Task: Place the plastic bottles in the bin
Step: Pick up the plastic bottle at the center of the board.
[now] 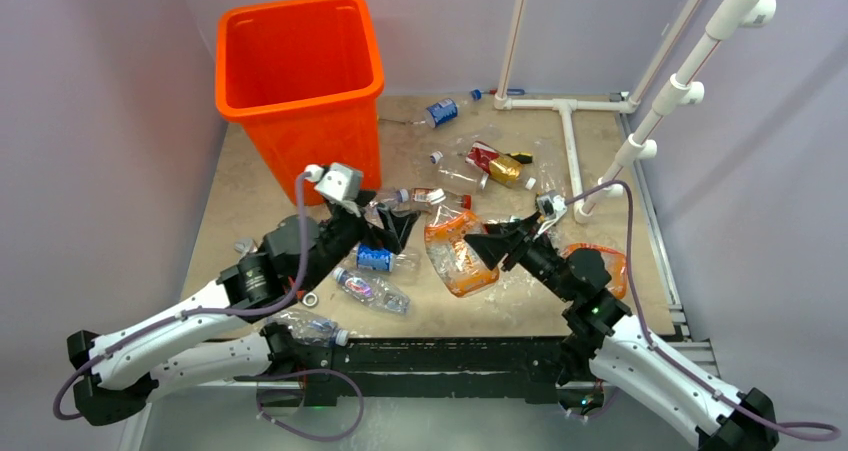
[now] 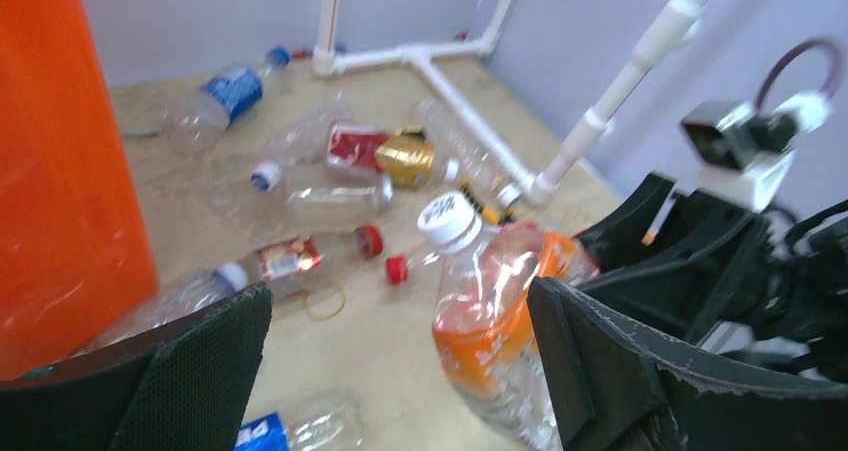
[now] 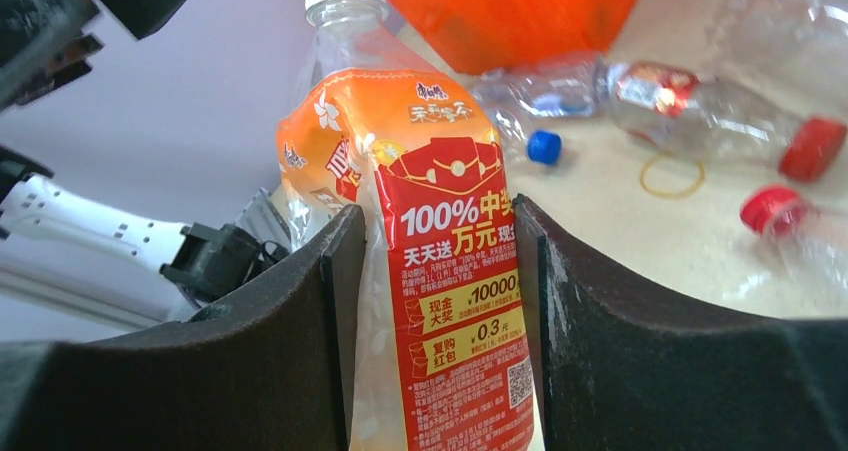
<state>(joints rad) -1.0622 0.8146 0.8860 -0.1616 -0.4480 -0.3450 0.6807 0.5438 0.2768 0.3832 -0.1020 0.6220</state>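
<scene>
The right gripper (image 3: 435,226) clamps the orange bottle (image 3: 440,161) across its middle at mid-table, cap end toward the bin (image 1: 330,141) — far-left, past the wide-open, empty left gripper (image 2: 400,301).

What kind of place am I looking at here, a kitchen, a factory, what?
Probably a robot lab test cell, not a home: a small table boxed in by plain walls, a white pipe frame, and crushed bottles staged beside an orange bin.
</scene>
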